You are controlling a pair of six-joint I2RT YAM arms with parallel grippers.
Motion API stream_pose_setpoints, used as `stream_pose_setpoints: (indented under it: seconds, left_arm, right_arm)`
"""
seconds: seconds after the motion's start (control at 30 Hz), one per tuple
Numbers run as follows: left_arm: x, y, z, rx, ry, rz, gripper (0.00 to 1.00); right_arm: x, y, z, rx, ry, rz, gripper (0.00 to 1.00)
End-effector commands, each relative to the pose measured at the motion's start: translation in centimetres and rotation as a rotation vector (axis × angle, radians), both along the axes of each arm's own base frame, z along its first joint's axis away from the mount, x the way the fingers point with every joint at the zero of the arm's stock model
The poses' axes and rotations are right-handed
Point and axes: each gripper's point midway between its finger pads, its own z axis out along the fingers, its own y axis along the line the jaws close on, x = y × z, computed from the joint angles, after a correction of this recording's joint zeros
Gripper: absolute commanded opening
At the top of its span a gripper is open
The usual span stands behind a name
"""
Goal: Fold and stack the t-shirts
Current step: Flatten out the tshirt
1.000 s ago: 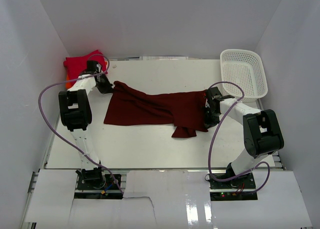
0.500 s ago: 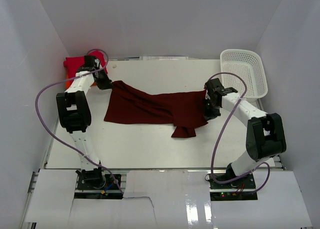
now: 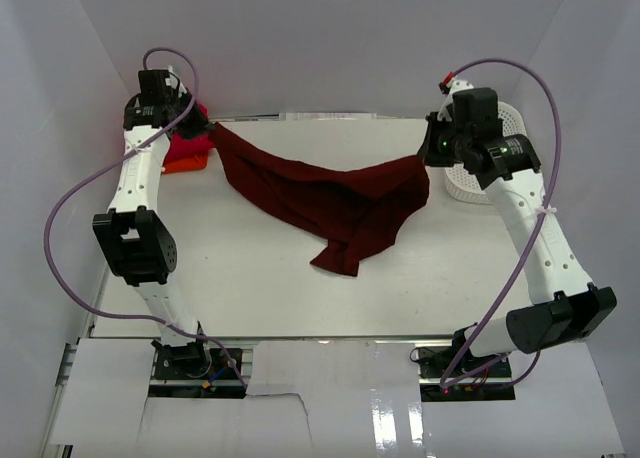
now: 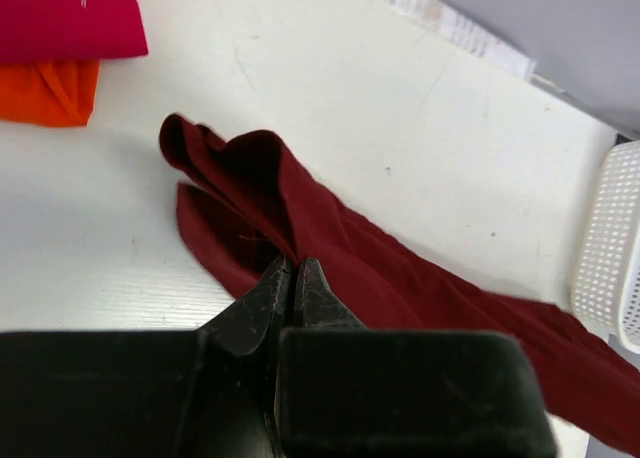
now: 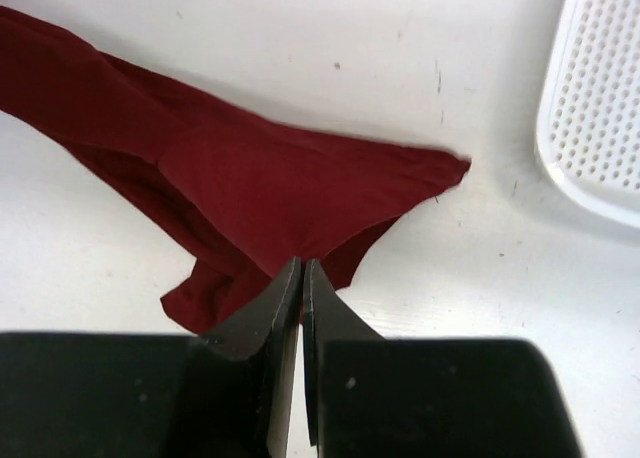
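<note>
Hanging between the left gripper (image 3: 206, 128) and the right gripper (image 3: 425, 159), both pinched shut on its ends, the maroon shirt (image 3: 330, 200) sags over the worktop (image 3: 250, 278) and can slip out if pulled too tight.

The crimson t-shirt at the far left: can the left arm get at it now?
Probably not yet. The crimson t-shirt lies close by, nothing between, but the left gripper is shut on the maroon t-shirt, which the right gripper holds too.
</note>
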Motion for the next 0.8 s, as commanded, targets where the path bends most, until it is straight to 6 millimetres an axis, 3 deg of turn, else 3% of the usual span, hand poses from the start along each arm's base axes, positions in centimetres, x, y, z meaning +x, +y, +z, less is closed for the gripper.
stream_pose_setpoints:
  seconds: [0.0,0.03,0.1,0.13,0.2,0.3,0.33,0.37,0.4,0.43,0.5,0.53,0.63,0.7,0.73,0.77]
  left_arm:
    - [-1.4,-0.3,6.1,0.001,-0.1,-0.002,0.1]
    - [-1.4,-0.2,6.7,0.002,-0.111,-0.001,0.1]
    - [-1.6,-0.3,8.3,-0.002,-0.139,0.001,0.1]
    - [-1.6,-0.3,8.9,0.0,-0.151,0.003,0.11]
    - [-2.0,-0.1,10.4,-0.006,-0.177,0.007,0.11]
    - [-2.8,0.0,10.6,-0.029,-0.176,0.006,0.11]
    - [-3.1,0.1,10.4,-0.034,-0.168,0.008,0.11]
    - [-3.3,0.3,10.1,-0.041,-0.162,0.01,0.11]
    - [-3.6,0.8,10.0,-0.054,-0.161,0.014,0.11]
    - [-4.1,0.9,9.5,-0.063,-0.151,0.016,0.11]
    - [-4.4,1.7,9.9,-0.109,-0.169,0.022,0.11]
    - [-4.7,1.9,10.2,-0.13,-0.175,0.021,0.1]
    - [-5.2,2.8,12.0,-0.192,-0.21,0.026,0.08]
    - [-6.1,2.7,14.9,-0.197,-0.312,0.022,0.06]
    - [-6.7,2.5,15.8,-0.197,-0.354,0.014,0.06]
    - [-8.6,2.0,16.3,-0.192,-0.392,0.012,0.05]
  right_arm:
    - [0.6,0.1,4.4,0.004,-0.063,0.01,0.08]
    - [1.5,0.1,6.6,0.015,-0.107,0.006,0.08]
    - [1.8,0.1,8.5,0.024,-0.131,0.012,0.08]
    - [2.6,0.2,10.9,0.041,-0.182,0.015,0.08]
    - [2.8,-0.1,12.5,0.044,-0.201,0.008,0.08]
    - [3.0,0.0,14.1,0.084,-0.237,0.035,0.08]
    - [2.5,-0.2,14.7,0.089,-0.261,0.032,0.08]
    - [2.6,-0.4,13.0,0.08,-0.229,0.027,0.08]
    - [2.4,-0.5,13.0,0.082,-0.249,0.026,0.08]
    - [1.8,-1.0,15.3,0.101,-0.348,0.019,0.08]
    - [1.6,-1.6,15.6,0.106,-0.392,0.002,0.08]
    - [1.0,-2.2,17.6,0.113,-0.463,-0.01,0.08]
    - [-0.7,-3.3,21.3,0.105,-0.585,-0.027,0.08]
    - [-1.6,-3.9,23.5,0.11,-0.688,-0.047,0.08]
    - [-3.0,-4.6,23.0,0.106,-0.714,-0.062,0.08]
    - [-3.5,-4.8,24.5,0.121,-0.806,-0.07,0.08]
